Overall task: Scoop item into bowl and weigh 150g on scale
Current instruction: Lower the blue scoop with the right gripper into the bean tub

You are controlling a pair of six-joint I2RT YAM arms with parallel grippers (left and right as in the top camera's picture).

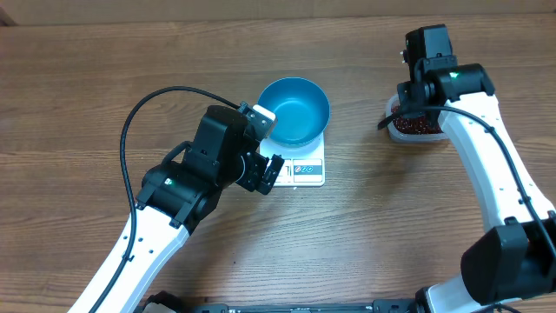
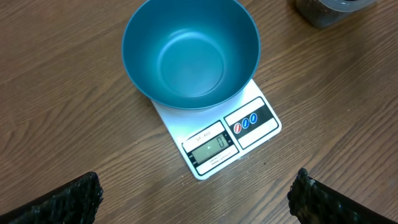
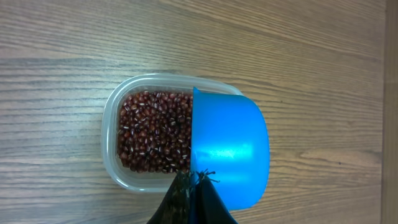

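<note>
My left gripper [image 2: 196, 205] stood wide open, only its two dark fingertips showing at the bottom corners of the left wrist view, high up beside the scale [image 2: 252, 121]. The bowl [image 2: 189, 56] sat on the scale and overhung its rear, hiding that part; the display looked like a zero, though faint. My right gripper [image 3: 191, 186] was pinched tight on the scoop [image 3: 230, 149], its handle hidden under my fingers. The scoop covered the right side of the tub [image 3: 111, 124], so I saw only the left part of the beans [image 3: 155, 130]. From overhead, my right arm hid most of the tub.
</note>
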